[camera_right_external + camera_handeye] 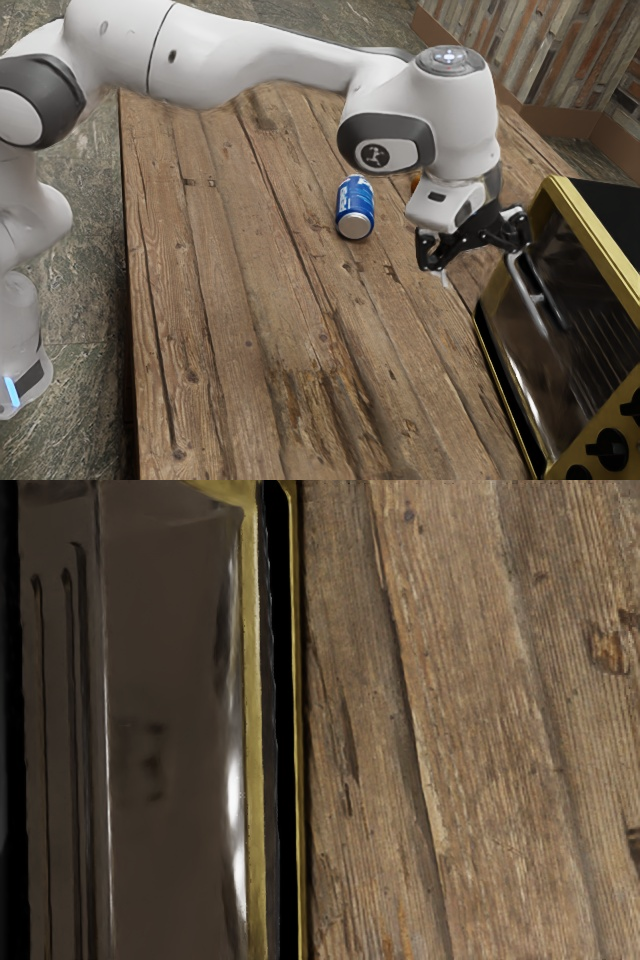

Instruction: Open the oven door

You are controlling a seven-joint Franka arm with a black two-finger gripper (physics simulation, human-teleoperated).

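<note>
In the exterior view, my gripper [483,260] is open above the table, its fingers spread wide with nothing held between them. The finger on that view's right overlaps the upper end of the oven door's handle [531,293]; whether they touch, I cannot tell. Dark glass fills the oven door [515,345], which appears shut inside its gold frame. From the hand, the wrist view looks down on the brownish door glass [165,730] with a gold edge [254,780] beside it.
A blue and white can [356,208] lies on the wooden table [230,260] between the arm and the oven. Black knobs [608,448] sit on the oven's gold front. A small orange thing [415,183] is partly hidden behind the hand. Bare planks [450,720] run beside the oven.
</note>
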